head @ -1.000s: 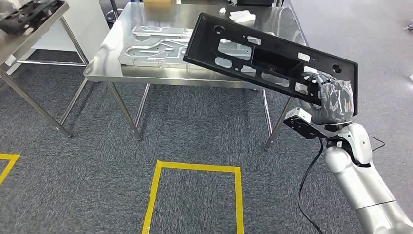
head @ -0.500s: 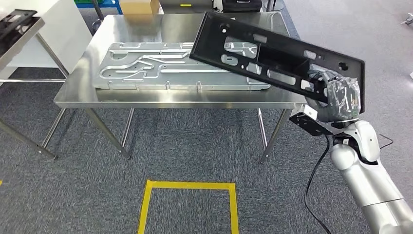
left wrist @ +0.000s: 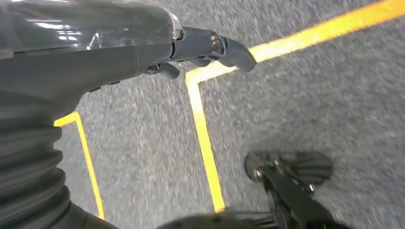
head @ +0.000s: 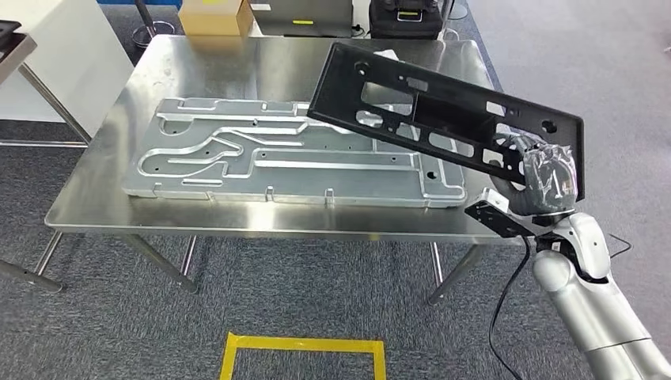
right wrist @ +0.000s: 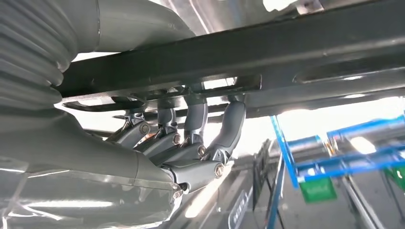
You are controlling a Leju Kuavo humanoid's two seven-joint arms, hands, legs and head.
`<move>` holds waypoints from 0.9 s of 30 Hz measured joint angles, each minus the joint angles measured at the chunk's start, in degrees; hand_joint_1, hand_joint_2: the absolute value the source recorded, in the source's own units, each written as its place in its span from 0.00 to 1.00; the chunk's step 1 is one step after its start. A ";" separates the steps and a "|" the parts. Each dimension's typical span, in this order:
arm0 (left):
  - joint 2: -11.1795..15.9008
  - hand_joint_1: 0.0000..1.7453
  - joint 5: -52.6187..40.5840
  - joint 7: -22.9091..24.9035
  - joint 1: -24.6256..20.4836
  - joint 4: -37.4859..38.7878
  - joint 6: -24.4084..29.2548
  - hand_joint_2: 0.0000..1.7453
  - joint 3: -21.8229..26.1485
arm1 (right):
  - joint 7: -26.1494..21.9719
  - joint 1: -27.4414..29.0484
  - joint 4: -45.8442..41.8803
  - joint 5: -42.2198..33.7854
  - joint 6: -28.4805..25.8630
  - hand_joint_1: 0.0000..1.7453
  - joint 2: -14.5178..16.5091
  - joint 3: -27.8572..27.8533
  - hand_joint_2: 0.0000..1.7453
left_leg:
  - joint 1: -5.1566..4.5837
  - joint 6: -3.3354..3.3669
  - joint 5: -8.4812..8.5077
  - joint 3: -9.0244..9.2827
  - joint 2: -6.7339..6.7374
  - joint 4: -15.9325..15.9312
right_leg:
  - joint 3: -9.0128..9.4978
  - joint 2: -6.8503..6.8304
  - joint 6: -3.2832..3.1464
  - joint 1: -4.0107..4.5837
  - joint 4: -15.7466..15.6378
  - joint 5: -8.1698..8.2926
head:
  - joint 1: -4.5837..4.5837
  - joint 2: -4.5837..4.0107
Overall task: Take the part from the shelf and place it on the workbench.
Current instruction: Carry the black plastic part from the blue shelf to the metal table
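While the right hand [head: 544, 176] grips the black panel [head: 443, 119] at its 4 o'clock end, tilted above the tabletop [head: 95, 198], level it before lowering; the left hand [left wrist: 143, 52] hangs with nothing in it.

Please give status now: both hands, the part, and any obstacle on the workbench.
Right robot hand grips black part, tilted above workbench. Left robot hand holds nothing, hangs over floor. Grey metal plate lies on the bench, under the part.

A steel workbench [head: 95, 207] on grey carpet [head: 119, 324] carries a grooved aluminium plate [head: 237, 162].
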 joint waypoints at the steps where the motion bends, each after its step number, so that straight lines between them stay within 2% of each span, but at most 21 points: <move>1: -0.02 0.00 0.13 0.01 0.26 0.02 -0.03 1.00 0.01 | 0.02 0.66 0.01 0.10 -0.04 1.00 -0.05 0.00 1.00 | -0.01 -0.01 -1.18 2.35 -0.22 -0.85 | -2.32 -0.01 0.04 0.08 -1.16 -1.77 | 0.00 0.00; 2: -0.03 0.00 0.29 -0.02 0.52 0.04 -0.09 1.00 0.03 | 0.04 1.24 0.01 0.23 -0.05 1.00 -0.11 0.00 1.00 | -0.06 -0.09 -2.26 4.70 -0.39 -1.61 | -4.21 -0.02 -0.06 0.24 -3.41 -1.82 | 0.00 0.00; 3: -0.05 0.00 0.56 -0.05 0.75 0.08 -0.19 1.00 0.07 | 0.11 1.75 0.02 0.35 0.01 1.00 -0.25 0.00 1.00 | -0.14 -0.23 -3.45 6.99 -0.52 -2.25 | -5.75 -0.02 -0.45 0.46 -6.84 1.18 | 0.00 0.00; 5: -0.24 0.00 1.31 -0.13 1.29 0.39 -0.53 1.00 0.31 | 0.37 2.75 0.18 0.52 0.59 1.00 -0.67 0.02 1.00 | -0.33 -0.63 -6.08 10.64 -0.94 -2.34 | -7.81 0.22 -1.67 1.16 -15.28 14.83 | -0.03 -0.01; 6: -0.36 0.00 1.64 -0.19 1.31 0.54 -0.73 1.00 0.50 | 0.74 3.04 0.21 0.51 1.46 1.00 -0.92 0.03 1.00 | -0.41 -0.98 -7.71 11.84 -1.26 -2.17 | -8.36 0.43 -2.24 1.45 -17.61 20.63 | -0.07 -0.01; 7: -0.43 0.00 1.88 -0.29 1.23 0.68 -0.89 1.00 0.70 | 1.23 2.98 0.21 0.50 2.84 1.00 -1.13 0.04 1.00 | -0.44 -1.27 -9.09 12.75 -1.49 -1.89 | -8.70 0.60 -2.66 1.69 -18.35 23.83 | -0.10 -0.01; 8: -0.39 0.00 2.02 -0.42 0.89 0.69 -1.03 1.00 0.89 | 1.85 2.37 0.15 0.45 4.74 1.00 -1.37 0.05 1.00 | -0.51 -1.62 -9.54 12.77 -1.61 -0.86 | -8.78 0.76 -3.00 1.77 -17.42 23.62 | -0.14 0.00; 9: -0.35 0.00 2.05 -0.52 0.52 0.67 -1.12 1.00 1.06 | 2.55 1.32 0.06 0.22 7.09 1.00 -1.56 0.05 1.00 | -0.52 -1.90 -9.09 12.01 -1.41 1.17 | -8.64 0.72 -3.29 1.69 -16.61 22.50 | -0.16 0.00; 10: -0.26 0.00 2.09 -0.65 0.21 0.66 -1.22 1.00 1.21 | 3.15 0.00 0.08 -0.27 9.69 1.00 -1.78 0.06 1.00 | -0.53 -2.18 -7.64 10.17 -0.92 4.93 | -8.27 0.68 -3.62 1.55 -16.42 21.56 | -0.22 0.00; 11: -0.19 0.00 2.10 -0.78 -0.11 0.65 -1.35 1.00 1.31 | 3.66 -1.42 0.24 -0.92 12.36 1.00 -1.99 0.08 1.00 | -0.49 -2.56 -6.19 7.24 -0.39 9.79 | -7.58 0.67 -3.90 1.35 -16.53 20.74 | -0.32 0.00; 12: -0.10 0.00 2.11 -0.92 -0.36 0.64 -1.45 1.00 1.39 | 4.04 -2.69 0.51 -1.60 14.73 1.00 -2.14 0.13 1.00 | -0.33 -3.01 -5.97 4.16 0.13 14.43 | -6.69 0.64 -4.04 1.13 -16.78 19.95 | -0.42 0.00; 13: -0.05 0.00 2.09 -1.05 -0.53 0.63 -1.57 1.00 1.44 | 4.33 -3.84 0.89 -2.15 16.71 1.00 -2.27 0.25 1.00 | -0.09 -3.49 -7.18 1.34 0.53 17.86 | -5.70 0.63 -4.10 0.99 -16.94 19.12 | -0.53 0.00; 14: 0.04 0.00 2.05 -1.18 -0.63 0.63 -1.69 1.00 1.45 | 4.55 -4.88 1.33 -2.48 18.08 1.00 -2.34 0.42 1.00 | 0.21 -3.93 -9.83 -0.94 0.68 19.71 | -4.70 0.62 -4.06 0.84 -17.04 18.30 | -0.56 0.00; 16: 0.27 0.00 1.97 -1.38 -0.64 0.64 -1.89 1.00 1.48 | 5.09 -6.58 2.11 -2.92 19.22 1.00 -2.46 0.79 1.00 | 0.77 -4.66 -15.04 -3.89 0.85 19.52 | -2.75 0.61 -3.76 0.51 -17.12 16.73 | -0.57 0.00; 17: 0.37 0.00 1.95 -1.46 -0.61 0.64 -1.98 1.00 1.48 | 5.45 -7.25 2.43 -3.12 19.35 1.00 -2.50 0.92 1.00 | 0.99 -4.89 -15.45 -4.66 0.97 17.72 | -1.82 0.61 -3.57 0.32 -17.12 15.98 | -0.57 0.00; 18: 0.45 0.00 1.92 -1.51 -0.58 0.64 -2.07 1.00 1.48 | 5.83 -7.72 2.66 -3.26 19.29 1.00 -2.51 1.02 1.00 | 1.16 -5.02 -13.60 -5.05 1.11 14.96 | -0.94 0.59 -3.32 0.16 -17.11 15.28 | -0.58 0.00; 21: 0.53 0.00 1.89 -1.51 -0.41 0.66 -2.37 1.00 1.50 | 6.73 -8.01 3.32 -3.04 18.73 1.00 -2.49 1.20 1.00 | 1.31 -4.64 -1.15 -5.69 1.39 5.08 | 0.69 0.62 -2.32 0.09 -16.74 13.48 | -0.57 0.00; 22: 0.54 0.00 2.07 -1.53 -0.43 0.66 -2.52 1.00 1.54 | 6.92 -7.93 3.56 -2.84 18.52 1.00 -2.49 1.25 1.00 | 1.25 -4.23 1.31 -5.87 1.40 3.53 | 0.89 0.68 -1.89 0.20 -16.52 12.89 | -0.57 0.00; 23: 0.54 0.00 2.40 -1.57 -0.47 0.66 -2.71 1.00 1.67 | 7.02 -7.88 3.78 -2.69 18.32 1.00 -2.50 1.30 1.00 | 1.25 -3.84 2.16 -5.97 1.38 2.85 | 1.07 0.72 -1.57 0.28 -16.22 12.32 | -0.56 0.00; 24: 0.52 0.00 2.85 -1.66 -0.55 0.66 -2.92 1.00 1.86 | 7.08 -7.85 3.94 -2.60 18.10 1.00 -2.54 1.31 1.00 | 1.25 -3.61 2.30 -5.79 1.33 3.10 | 1.17 0.71 -1.63 0.33 -16.16 11.93 | -0.54 0.00; 27: 0.46 0.00 4.36 -2.53 -0.68 0.64 -3.35 1.00 2.87 | 7.07 -7.84 4.31 -2.51 17.48 1.00 -2.68 1.28 1.00 | 1.16 -3.49 2.29 -5.62 1.10 2.98 | 1.57 0.39 -2.52 0.23 -16.31 11.57 | -0.52 0.00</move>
